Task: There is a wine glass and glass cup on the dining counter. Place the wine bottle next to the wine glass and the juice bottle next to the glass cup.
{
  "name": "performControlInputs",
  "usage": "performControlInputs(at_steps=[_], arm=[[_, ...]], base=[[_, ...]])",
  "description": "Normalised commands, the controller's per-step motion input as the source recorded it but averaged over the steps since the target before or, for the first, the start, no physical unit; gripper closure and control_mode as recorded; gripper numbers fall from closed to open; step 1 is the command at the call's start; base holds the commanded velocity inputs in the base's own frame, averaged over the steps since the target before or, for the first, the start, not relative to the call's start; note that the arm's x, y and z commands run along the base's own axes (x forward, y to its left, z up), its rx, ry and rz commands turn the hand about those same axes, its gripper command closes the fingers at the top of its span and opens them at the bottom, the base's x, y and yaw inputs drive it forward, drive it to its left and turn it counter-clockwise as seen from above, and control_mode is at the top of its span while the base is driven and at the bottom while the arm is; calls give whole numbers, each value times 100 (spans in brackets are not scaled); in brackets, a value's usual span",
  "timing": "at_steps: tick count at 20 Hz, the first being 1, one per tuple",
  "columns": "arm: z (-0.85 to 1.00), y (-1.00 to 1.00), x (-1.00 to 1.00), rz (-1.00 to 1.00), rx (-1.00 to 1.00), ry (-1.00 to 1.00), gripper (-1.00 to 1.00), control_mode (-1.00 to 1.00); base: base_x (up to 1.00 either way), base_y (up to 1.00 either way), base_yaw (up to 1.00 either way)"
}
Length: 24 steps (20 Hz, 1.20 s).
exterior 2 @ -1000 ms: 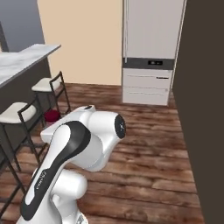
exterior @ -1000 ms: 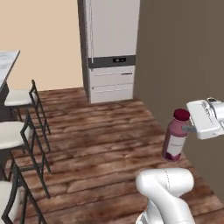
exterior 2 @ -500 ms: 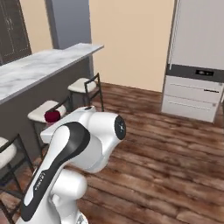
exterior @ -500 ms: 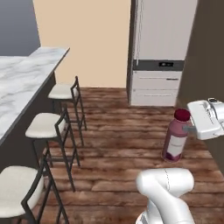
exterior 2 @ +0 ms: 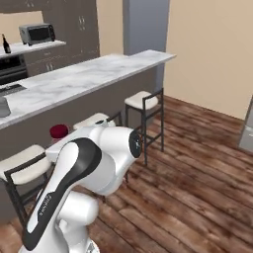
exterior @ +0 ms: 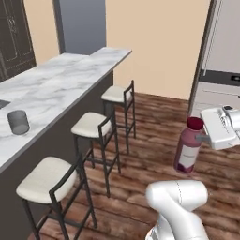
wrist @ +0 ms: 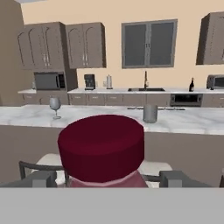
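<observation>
One bottle, the juice, is clenched at the neck in your hand, aloft over the floor short of the table; next you need to carry it in and stand it beside the cup.

Dining worktop: broad bare marble beside the glass cup and around the wine glass, which stand well apart. Obstacles: three stools lining its near edge; open wood floor beyond them.
</observation>
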Motion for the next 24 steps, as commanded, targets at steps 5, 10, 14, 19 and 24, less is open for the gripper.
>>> performControlInputs(at_steps=[5, 10, 14, 19, 24], arm=[[0, 0, 0, 0, 0, 0, 100, 100], [0, 0, 0, 0, 0, 0, 100, 100], [0, 0, 0, 0, 0, 0, 100, 100], [0, 0, 0, 0, 0, 0, 100, 100], [0, 0, 0, 0, 0, 0, 100, 100]], base=[[60, -20, 24], [67, -25, 18], [62, -21, 25], [40, -12, 50], [38, -11, 53]])
